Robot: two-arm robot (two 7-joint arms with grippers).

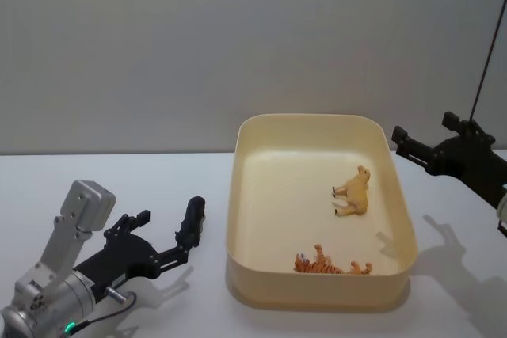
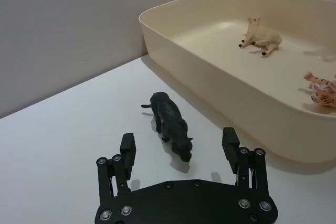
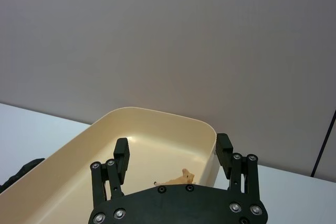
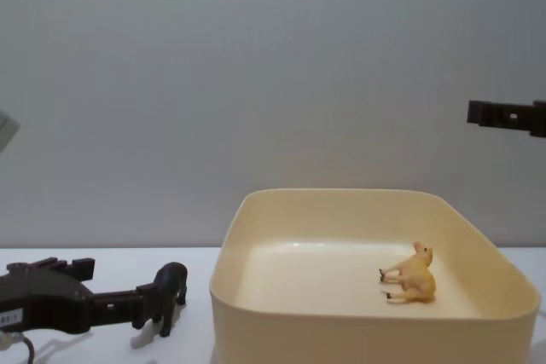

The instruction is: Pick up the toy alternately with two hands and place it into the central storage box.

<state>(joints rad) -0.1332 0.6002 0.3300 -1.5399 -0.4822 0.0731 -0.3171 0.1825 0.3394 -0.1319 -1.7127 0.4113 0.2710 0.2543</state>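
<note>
Left wrist view: left claw wide astride black toy (untouched); right claw wide, raised.

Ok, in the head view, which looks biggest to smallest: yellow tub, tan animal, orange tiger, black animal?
1. Cream-yellow plastic tub, by far.
2-4. Orange striped toy tiger, tan toy animal, black toy animal: too alike to rank, and the tub wall hides part of the tiger.

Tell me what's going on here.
The left hand, open and low over the table, straddles a dark grey toy animal standing beside the cream storage box, not yet gripping. The right hand hangs open, raised by the box's far right corner. A toy tiger and a tan toy animal lie inside.
</note>
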